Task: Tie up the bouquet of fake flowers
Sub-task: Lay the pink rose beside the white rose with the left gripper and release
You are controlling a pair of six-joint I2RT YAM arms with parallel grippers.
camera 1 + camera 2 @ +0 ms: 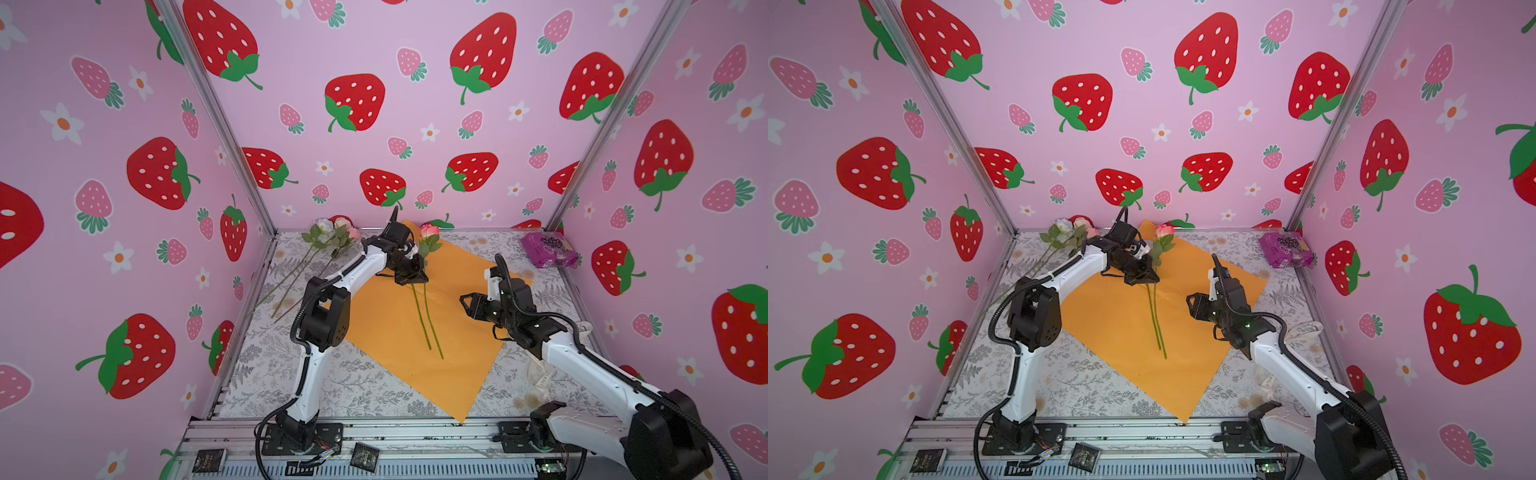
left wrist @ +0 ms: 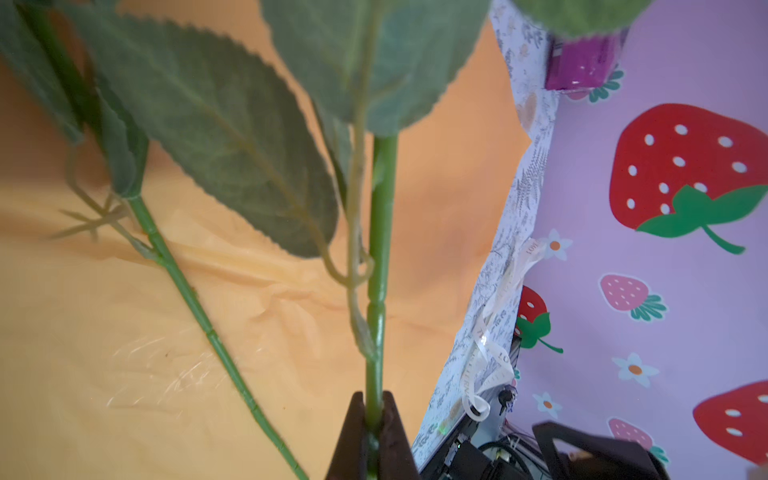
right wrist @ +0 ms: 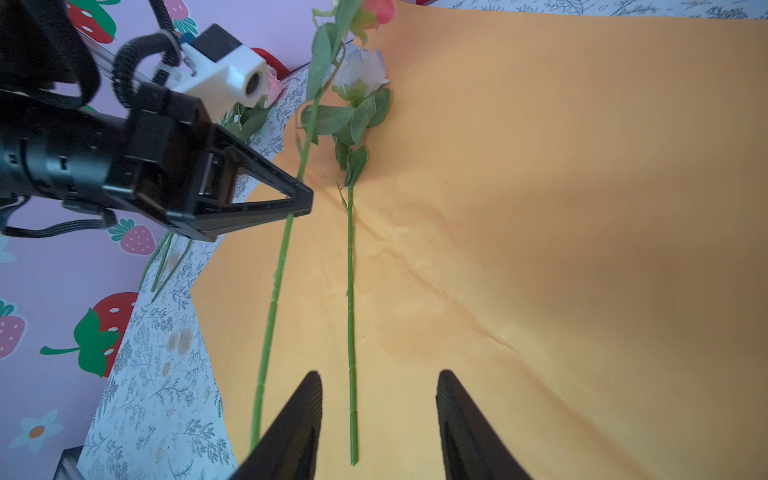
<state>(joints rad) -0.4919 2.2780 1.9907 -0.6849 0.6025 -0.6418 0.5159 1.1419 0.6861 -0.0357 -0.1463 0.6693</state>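
**Pinching one rose stem over the orange wrapping paper**

Left gripper (image 1: 411, 279): jaws pressed together on the green stem of the pink rose (image 1: 429, 230), partway along it, just below the leaves. The left wrist view confirms it, with the stem (image 2: 380, 249) clamped between both fingertips.

Right gripper (image 1: 465, 301): jaws spread, nothing between them. It hovers over the right part of the paper, apart from the stems. In the right wrist view, one stem runs on the paper below the gap between the fingers.

Bouquet, unassembled:
- The orange wrapping paper (image 1: 386, 332) lies flat as a diamond in the middle of the floral-patterned table (image 1: 291, 374), with light creases.
- The white rose (image 3: 361, 68) lies on the paper beside the pink rose, their stems near parallel and close together.
- Whether the lower end of the held stem touches the paper cannot be told.
- Three loose roses (image 1: 332, 230) lie off the paper at the far left of the table, heads towards the back wall.

Other items: a purple packet (image 1: 548, 249) sits in the far right corner. A white printed ribbon (image 2: 486, 361) lies on the table's right side, near the right arm.
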